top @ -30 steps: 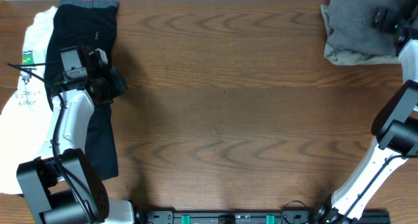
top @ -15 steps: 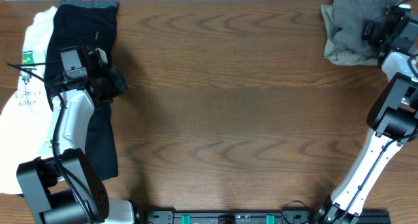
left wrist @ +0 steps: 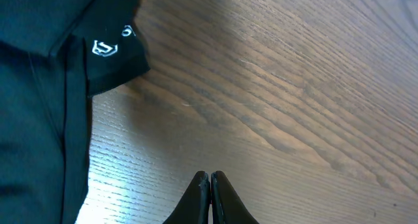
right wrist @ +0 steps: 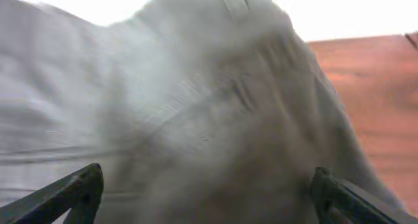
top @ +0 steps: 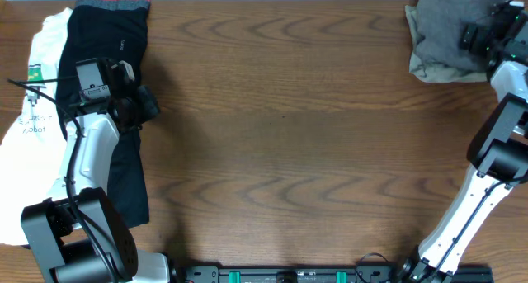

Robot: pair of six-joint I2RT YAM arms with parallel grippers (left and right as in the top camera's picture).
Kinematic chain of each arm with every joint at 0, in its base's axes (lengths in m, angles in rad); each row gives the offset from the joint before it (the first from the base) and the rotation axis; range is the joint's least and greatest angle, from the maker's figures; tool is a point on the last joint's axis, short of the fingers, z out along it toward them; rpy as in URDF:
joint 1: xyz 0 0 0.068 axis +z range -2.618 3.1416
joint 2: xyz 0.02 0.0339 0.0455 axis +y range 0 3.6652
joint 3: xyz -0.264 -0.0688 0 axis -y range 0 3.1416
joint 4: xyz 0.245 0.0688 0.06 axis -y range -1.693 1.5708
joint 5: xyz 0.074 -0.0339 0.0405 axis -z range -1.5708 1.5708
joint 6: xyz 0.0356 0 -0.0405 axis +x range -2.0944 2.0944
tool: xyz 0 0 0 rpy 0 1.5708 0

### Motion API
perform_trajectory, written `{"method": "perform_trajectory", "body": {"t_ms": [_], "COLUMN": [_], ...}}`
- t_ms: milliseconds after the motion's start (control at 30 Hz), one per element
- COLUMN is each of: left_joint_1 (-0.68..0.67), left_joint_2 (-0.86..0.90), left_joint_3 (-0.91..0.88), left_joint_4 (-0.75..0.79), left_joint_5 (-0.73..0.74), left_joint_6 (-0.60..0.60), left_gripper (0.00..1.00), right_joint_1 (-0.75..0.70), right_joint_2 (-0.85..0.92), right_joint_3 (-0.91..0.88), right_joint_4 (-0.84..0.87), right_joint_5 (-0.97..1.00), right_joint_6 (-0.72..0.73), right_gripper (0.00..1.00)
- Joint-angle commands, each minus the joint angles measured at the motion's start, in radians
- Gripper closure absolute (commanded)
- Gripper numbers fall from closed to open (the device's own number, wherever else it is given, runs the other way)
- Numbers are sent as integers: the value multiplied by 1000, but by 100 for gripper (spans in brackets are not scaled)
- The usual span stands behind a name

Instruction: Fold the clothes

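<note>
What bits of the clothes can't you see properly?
- Grey garment: overhead, the top edge and the right arm hide part; the right wrist view is blurred.
- White garment: overhead, cut by the left edge, partly under the black garment; its writing is too small.

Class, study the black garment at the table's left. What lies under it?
A white garment sticks out past the left edge of the black garment, with wooden table to its right. How far the white cloth runs underneath is covered.
</note>
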Motion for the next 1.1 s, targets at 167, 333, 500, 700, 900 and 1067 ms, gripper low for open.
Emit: {"method": "perform_trajectory", "body": {"t_ms": [167, 333, 500, 700, 900, 1067], "left_joint_1": [-2, -2, -2, -2, -2, -2], "left_joint_2": [15, 15, 15, 15, 15, 15], "left_joint_3": [-6, -6, -6, -6, -6, -6], "left_joint_4": [6, 6, 9, 10, 15, 37], "left_joint_5": [-59, -59, -68, -92, -93, -94], "left_joint_6": [5, 6, 6, 6, 6, 6], "left_gripper": [94, 94, 94, 94, 94, 87], "right_joint_1": [161, 216, 194, 157, 157, 158], "right_joint_2": [-156, -104, -27, 36, 20, -109], "right_joint_3": [-5, -5, -5, -5, -5, -5], "right_joint_4": [-147, -298, -335, -344, -320, -299], "right_joint_5": [-62, 125, 218, 179, 155, 37], "right_joint_6": [18, 31, 120, 143, 94, 87], "right_gripper": [1, 1, 1, 1, 1, 1]}}
